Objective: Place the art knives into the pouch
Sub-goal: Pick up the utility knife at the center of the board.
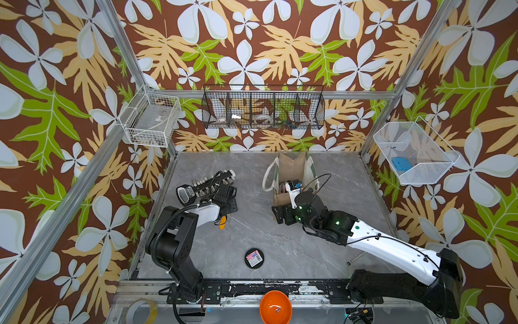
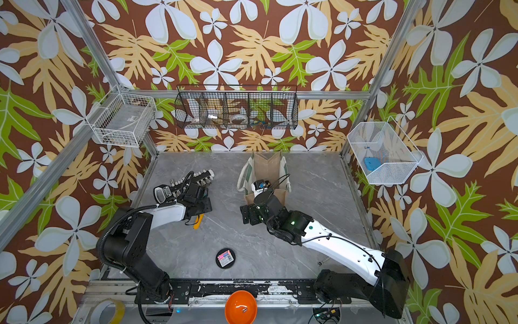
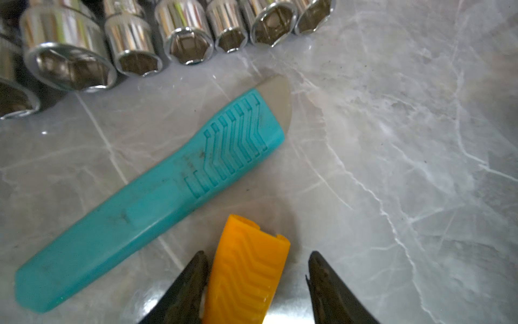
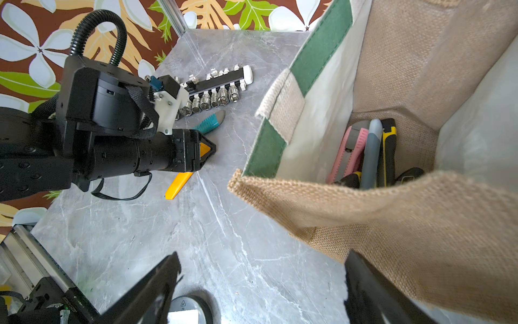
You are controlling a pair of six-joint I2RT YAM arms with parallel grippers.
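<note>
Here, ribbed orange knife (image 3: pixel 246 269), burlap pouch (image 4: pixel 392 218).

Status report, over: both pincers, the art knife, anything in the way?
Left pincer open, astride orange art knife. Right pincer open at pouch rim. Teal knife lies close beside it.

I see the socket rail (image 1: pixel 201 187) behind the art knife (image 1: pixel 222 223) on the surface (image 1: pixel 266 238); the pouch (image 1: pixel 290 164) stands to their right.

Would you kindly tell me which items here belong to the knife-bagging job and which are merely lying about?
Job: orange art knife, left gripper, pouch, teal knife (likely next).
Lying about: socket rail, round black tin, orange bowl.
</note>
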